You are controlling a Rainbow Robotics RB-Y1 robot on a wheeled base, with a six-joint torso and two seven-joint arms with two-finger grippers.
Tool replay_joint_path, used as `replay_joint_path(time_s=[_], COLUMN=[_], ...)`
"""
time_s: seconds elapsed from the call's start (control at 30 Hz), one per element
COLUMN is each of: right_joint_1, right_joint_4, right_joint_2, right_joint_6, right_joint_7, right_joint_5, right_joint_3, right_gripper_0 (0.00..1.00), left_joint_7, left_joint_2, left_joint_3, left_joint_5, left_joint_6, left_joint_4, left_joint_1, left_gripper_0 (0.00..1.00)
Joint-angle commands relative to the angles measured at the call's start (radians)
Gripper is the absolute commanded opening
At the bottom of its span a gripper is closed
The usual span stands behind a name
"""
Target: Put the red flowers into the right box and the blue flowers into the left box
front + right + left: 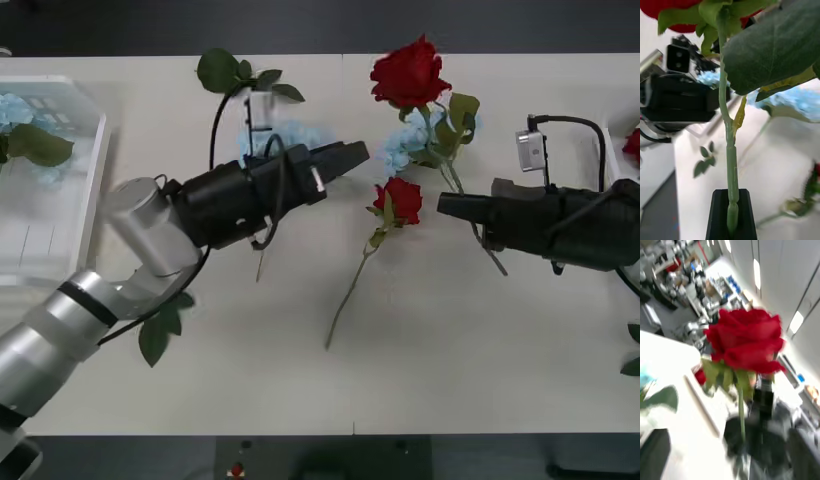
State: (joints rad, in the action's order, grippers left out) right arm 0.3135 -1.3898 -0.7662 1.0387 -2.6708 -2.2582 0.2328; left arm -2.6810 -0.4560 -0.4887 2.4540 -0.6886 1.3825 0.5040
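Clamped between the black fingers of the right claw [732, 213] is a thin green stem, which rises past a broad dark leaf to a deep red bloom at the top of the right wrist view. In the front view this rose [410, 72], one of the red flowers, sits at the upper centre of the frame. Its stem slants down toward the right claw, which reaches in from the right edge at mid-height.

A second, smaller rose [403, 200] lies on the tabletop [450, 370] just left of that claw's tip, its stem running toward the lower centre. Between the two roses lies one of the blue flowers [405, 148], with green leaves beside it. Another pale blue cluster [290, 133] lies partly under the left arm.

The left claw [345, 157] points toward the centre from the lower left, fingers apart and holding nothing. It is just left of the roses.

The left box [60, 230] is at the left edge, holding a blue cluster [15, 110] and a large leaf. The right box [612, 160] shows at the right edge with a bit of red inside. A loose leaf sprig [158, 335] lies under the left arm.
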Motion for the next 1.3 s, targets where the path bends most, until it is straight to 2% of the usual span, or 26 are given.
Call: replay_joint_path(time_s=[0.03,0.17,0.3,0.53,0.63,0.83,1.0,1.3], right_joint_1=[0.039,0.039,0.039,0.068,0.101,0.17,0.217,0.222], right_joint_4=[-0.017,-0.014,0.037,0.187,0.272,0.442,0.558,0.673], right_joint_2=[-0.139,-0.252,-0.36,-0.486,-0.515,-0.521,-0.505,-0.417], right_joint_6=[-0.06,-0.117,-0.183,-0.206,-0.18,-0.184,-0.204,-0.378], right_joint_7=[0.072,0.196,0.322,0.428,0.44,0.443,0.44,0.437], right_joint_5=[0.045,0.054,0.057,0.189,0.278,0.43,0.555,0.644], right_joint_3=[-0.004,0.006,0.036,0.054,0.053,0.054,0.053,0.054], right_gripper_0=[0.0,0.0,0.0,0.0,0.0,0.0,0.0,0.0], left_joint_7=[0.023,0.095,0.263,0.573,0.665,0.857,1.007,1.233], left_joint_2=[-0.15,-0.248,-0.285,-0.222,-0.168,-0.056,0.033,0.142], left_joint_3=[0.013,0.042,0.173,0.421,0.495,0.507,0.489,0.303], left_joint_5=[0.003,-0.055,-0.263,-0.711,-0.958,-1.31,-1.526,-1.833], left_joint_6=[-0.127,-0.221,-0.345,-0.555,-0.618,-0.626,-0.611,-0.459], left_joint_4=[0.036,0.036,0.036,0.036,0.036,0.036,0.035,0.03], left_joint_1=[-0.05,-0.07,-0.087,-0.07,-0.022,0.064,0.114,0.154], left_gripper_0=[1.0,1.0,1.0,1.0,1.0,1.0,1.0,1.0])
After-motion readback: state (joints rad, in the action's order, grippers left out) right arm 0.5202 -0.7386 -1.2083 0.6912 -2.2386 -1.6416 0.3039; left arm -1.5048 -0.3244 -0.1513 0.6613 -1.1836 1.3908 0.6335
